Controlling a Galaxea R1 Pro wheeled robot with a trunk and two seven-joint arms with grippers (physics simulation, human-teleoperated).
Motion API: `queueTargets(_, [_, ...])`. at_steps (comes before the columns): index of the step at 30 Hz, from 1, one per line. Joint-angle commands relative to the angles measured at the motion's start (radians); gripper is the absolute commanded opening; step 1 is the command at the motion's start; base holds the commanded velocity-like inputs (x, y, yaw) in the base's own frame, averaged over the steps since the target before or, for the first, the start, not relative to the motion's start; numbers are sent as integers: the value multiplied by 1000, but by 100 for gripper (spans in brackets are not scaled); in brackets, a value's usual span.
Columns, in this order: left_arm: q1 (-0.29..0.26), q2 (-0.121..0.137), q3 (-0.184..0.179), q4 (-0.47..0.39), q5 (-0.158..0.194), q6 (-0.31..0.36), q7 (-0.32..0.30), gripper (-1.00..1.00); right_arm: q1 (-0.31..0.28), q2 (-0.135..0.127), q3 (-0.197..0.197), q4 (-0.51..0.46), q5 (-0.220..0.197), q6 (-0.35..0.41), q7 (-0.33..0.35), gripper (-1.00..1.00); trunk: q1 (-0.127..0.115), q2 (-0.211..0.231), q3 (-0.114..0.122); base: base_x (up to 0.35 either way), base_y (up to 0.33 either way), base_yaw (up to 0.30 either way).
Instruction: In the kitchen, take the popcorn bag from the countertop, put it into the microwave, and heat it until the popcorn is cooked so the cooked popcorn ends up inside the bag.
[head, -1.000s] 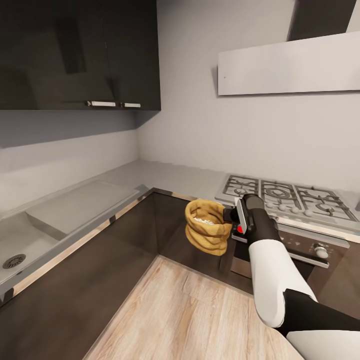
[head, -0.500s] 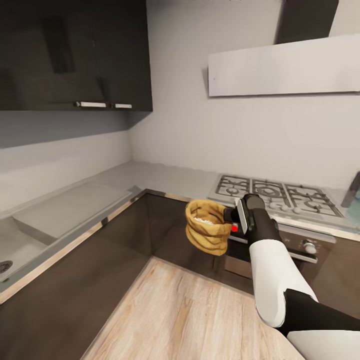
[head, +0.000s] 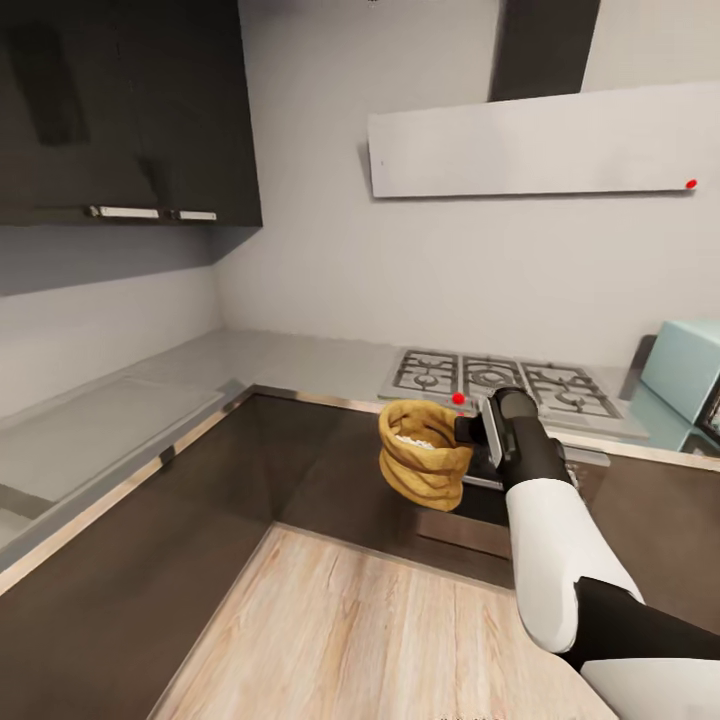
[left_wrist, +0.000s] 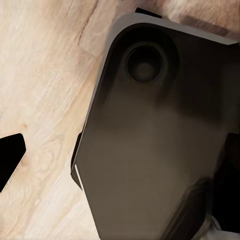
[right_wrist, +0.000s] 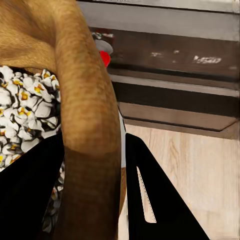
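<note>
Right gripper (head: 468, 432) pinches the bag (head: 423, 453) by its rim, popcorn (right_wrist: 22, 107) inside, held in the air before the oven (head: 480, 505), below the hob (head: 495, 378). Microwave (head: 683, 368) sits on the countertop (head: 290, 358) far right. Left fingers: cannot tell.

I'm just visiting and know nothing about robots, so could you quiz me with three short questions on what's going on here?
1. True or false: the right gripper holds the bag by its rim.
2. What is under the bag? A) the countertop B) the wooden floor C) the stove
3. Fill in: the white stuff inside the bag is ____.

Key
1. True: in the right wrist view one finger is inside the rim and one outside.
2. B: the bag hangs in the air in front of the cabinets.
3. Popcorn.
</note>
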Motion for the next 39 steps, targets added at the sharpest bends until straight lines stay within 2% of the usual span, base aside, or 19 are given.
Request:
queueTargets(1, [0, 0, 0, -2, 5, -1, 3, 100, -1, 1, -3, -1, 4, 2, 2, -100, 0, -1, -1, 0, 0, -274])
queueTargets(6, [0, -1, 0, -2, 5, -12, 3, 100, -1, -9, -3, -2, 10, 2, 2, -100, 0, -1, 2, 0, 0, -274])
queueTargets(11, [0, -1, 0, -2, 5, -16, 3, 100, -1, -59, 3, -1, 10, 2, 7, -100, 0, -1, 3, 0, 0, -274])
queueTargets(14, [1, -1, 0, -2, 5, -15, 3, 100, -1, -77, 6, 8, 7, 2, 11, -100, 0, -1, 3, 0, 0, -274])
queueTargets(19, [0, -1, 0, -2, 5, -15, 3, 100, -1, -81, 7, 17, 7, 2, 11, -100, 0, -1, 3, 0, 0, -274])
queueTargets(23, [0, -1, 0, -2, 5, -16, 3, 100, -1, -96, 9, 17, 7, 2, 12, -100, 0, -1, 3, 0, 0, -274])
queueTargets(39, [0, -1, 1, -2, 6, -16, 3, 100, -1, -95, 9, 16, 8, 2, 13, -100, 0, -1, 4, 0, 0, -277])
